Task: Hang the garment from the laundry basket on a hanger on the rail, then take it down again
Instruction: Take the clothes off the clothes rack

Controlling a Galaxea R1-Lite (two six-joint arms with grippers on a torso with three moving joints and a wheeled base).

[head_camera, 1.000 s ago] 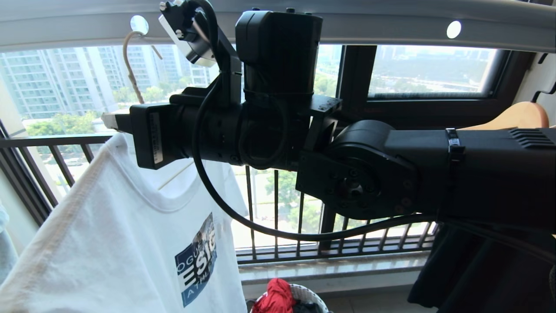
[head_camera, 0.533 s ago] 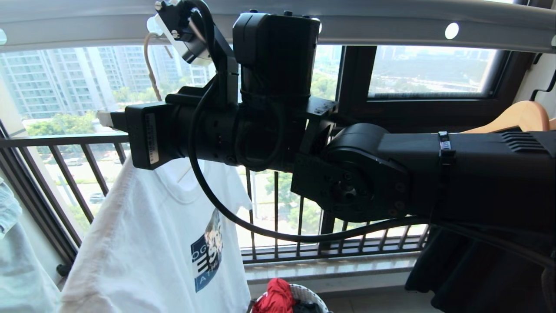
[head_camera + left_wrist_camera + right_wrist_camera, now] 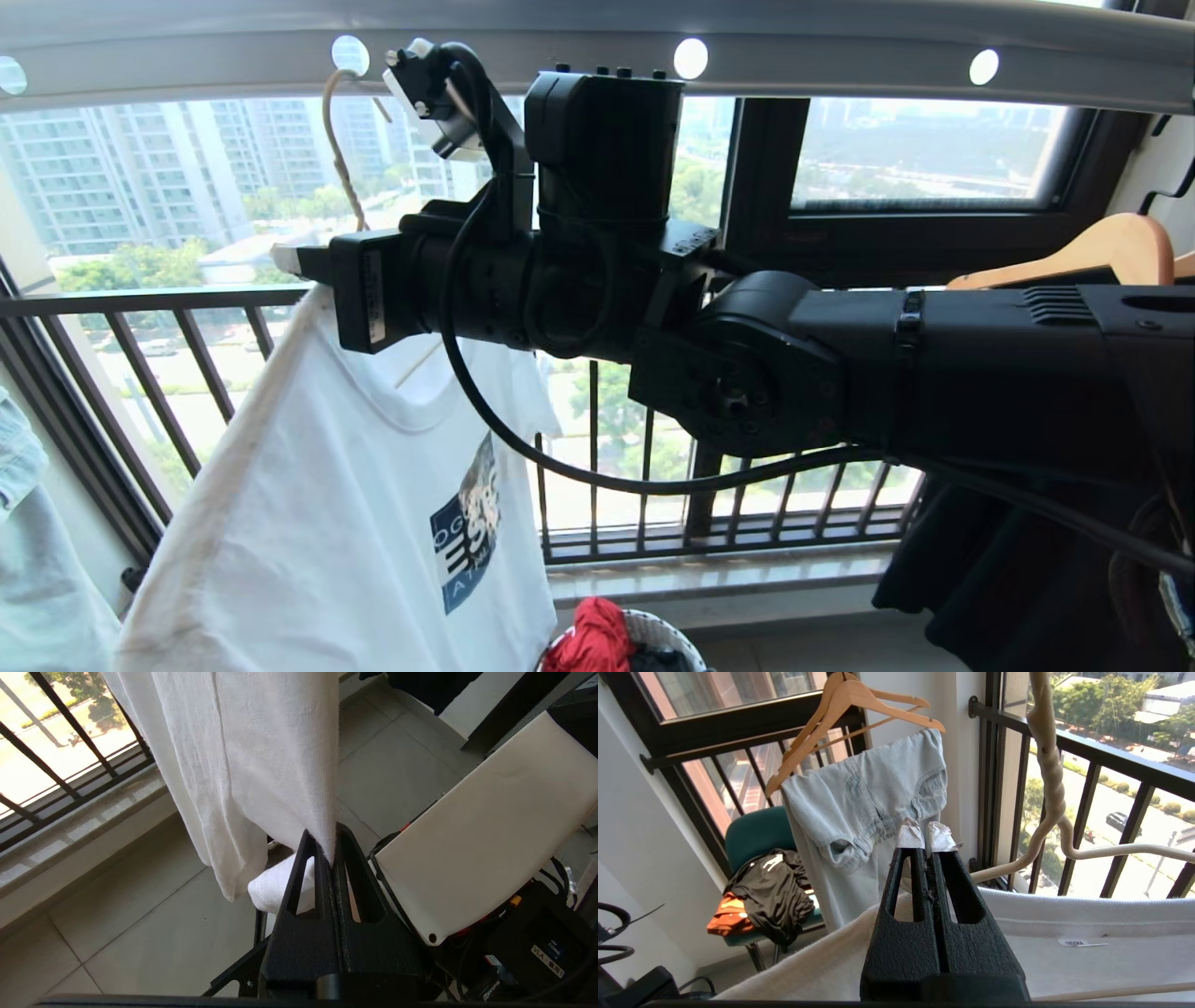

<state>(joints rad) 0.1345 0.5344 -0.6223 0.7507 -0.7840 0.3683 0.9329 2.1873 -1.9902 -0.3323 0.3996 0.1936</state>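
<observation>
The garment (image 3: 355, 523), a white T-shirt with a blue chest print, hangs on the cream wire hanger (image 3: 341, 149). The hanger's hook sits at a hole of the grey rail (image 3: 840, 65). My right arm crosses the head view, and my right gripper (image 3: 282, 259) (image 3: 927, 836) is shut. It lies over the shirt's shoulder, beside the hanger's twisted neck (image 3: 1048, 765); whether it pinches anything I cannot tell. Low down, outside the head view, my left gripper (image 3: 328, 845) is shut on the garment's (image 3: 243, 756) lower edge. The laundry basket (image 3: 661, 631) stands on the floor below.
A pale denim garment (image 3: 868, 793) on a wooden hanger hangs left of the shirt. Another wooden hanger (image 3: 1102, 252) and a black garment (image 3: 1027, 579) hang at the right. The barred balcony railing (image 3: 597, 448) is behind. A green chair (image 3: 756, 835) holds clothes. Red cloth (image 3: 593, 635) lies in the basket.
The hanger's hook, the shirt and my right gripper have shifted right in the head view. The shirt was stretched toward the lower left and now hangs straighter. Both grippers stay shut.
</observation>
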